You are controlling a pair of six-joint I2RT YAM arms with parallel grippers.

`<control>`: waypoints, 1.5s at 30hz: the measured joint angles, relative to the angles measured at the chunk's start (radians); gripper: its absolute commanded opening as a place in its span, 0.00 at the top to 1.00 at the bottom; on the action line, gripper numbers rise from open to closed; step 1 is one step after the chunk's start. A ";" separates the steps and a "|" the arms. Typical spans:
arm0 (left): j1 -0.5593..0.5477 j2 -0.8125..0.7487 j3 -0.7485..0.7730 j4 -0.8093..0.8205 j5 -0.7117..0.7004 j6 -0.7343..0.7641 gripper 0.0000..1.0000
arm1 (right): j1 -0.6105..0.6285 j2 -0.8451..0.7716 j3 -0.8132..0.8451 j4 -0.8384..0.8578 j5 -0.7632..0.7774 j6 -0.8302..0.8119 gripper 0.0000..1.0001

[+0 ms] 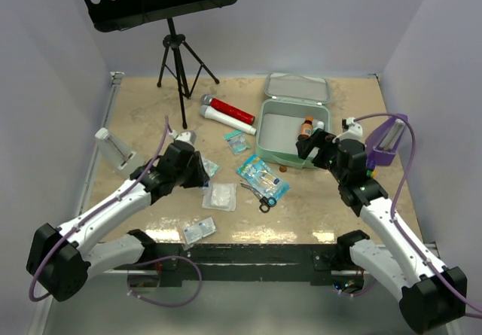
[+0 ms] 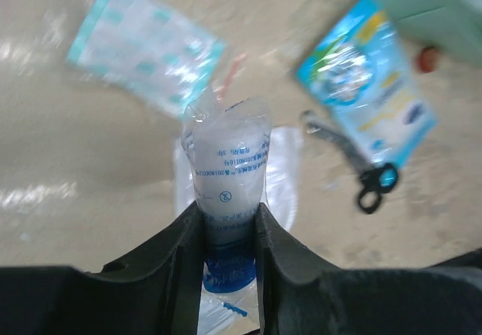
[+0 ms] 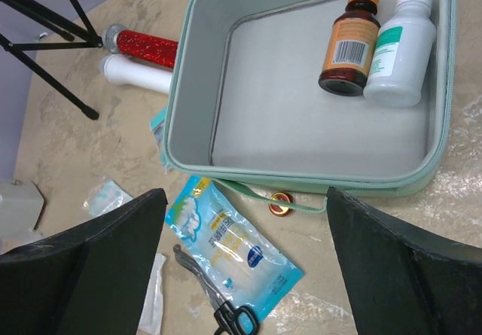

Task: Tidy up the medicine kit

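Note:
The medicine kit [image 1: 261, 135] is a mint-green box standing open right of centre, with its lid [image 1: 297, 86] lying behind it. Inside it [image 3: 188, 86] an amber bottle [image 3: 350, 41] and a white bottle [image 3: 399, 45] lie in the far corner. My left gripper [image 1: 205, 171] is shut on a clear packet with blue print [image 2: 226, 169] and holds it above the table. My right gripper [image 3: 246, 199] is open and empty, over the box's near edge [image 1: 307, 145].
A blue pouch [image 3: 233, 252], scissors [image 3: 218, 305] and a small red cap [image 3: 280, 205] lie in front of the box. A red tube [image 1: 232, 111], a white tube [image 1: 226, 120], loose packets [image 1: 220, 197], a tripod [image 1: 177, 56] and a purple stand [image 1: 385, 143] are around.

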 measured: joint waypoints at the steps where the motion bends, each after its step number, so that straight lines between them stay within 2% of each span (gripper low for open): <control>1: 0.000 -0.004 0.026 0.021 0.018 0.007 0.74 | 0.000 0.001 0.002 0.001 0.000 0.000 0.08; 6: 0.000 0.102 0.169 0.199 0.173 0.039 0.75 | 0.000 0.003 0.011 -0.001 0.000 -0.003 0.08; 12: -0.016 0.439 0.398 0.430 0.339 0.051 0.75 | 0.000 0.001 0.030 -0.008 0.002 -0.005 0.08; 16: -0.040 0.690 0.631 0.504 0.414 0.074 0.75 | 0.000 0.002 0.038 -0.014 0.001 -0.005 0.08; 20: -0.053 0.919 0.874 0.534 0.469 0.079 0.74 | 0.000 0.010 0.045 -0.015 0.001 -0.004 0.07; 23: -0.058 1.040 0.983 0.547 0.490 0.083 0.73 | 0.000 0.012 0.047 -0.017 0.002 -0.004 0.07; 31: -0.060 1.250 1.124 0.522 0.487 0.110 0.73 | 0.000 0.007 0.047 -0.019 0.001 -0.002 0.08; 40: -0.060 1.491 1.379 0.514 0.486 0.102 0.72 | 0.000 0.027 0.075 -0.025 0.002 -0.002 0.08; 42: -0.060 1.519 1.400 0.515 0.483 0.091 0.69 | 0.000 0.027 0.079 -0.028 0.002 0.001 0.07; 45: -0.060 1.540 1.416 0.534 0.487 0.057 0.56 | 0.000 0.027 0.080 -0.029 0.003 0.002 0.07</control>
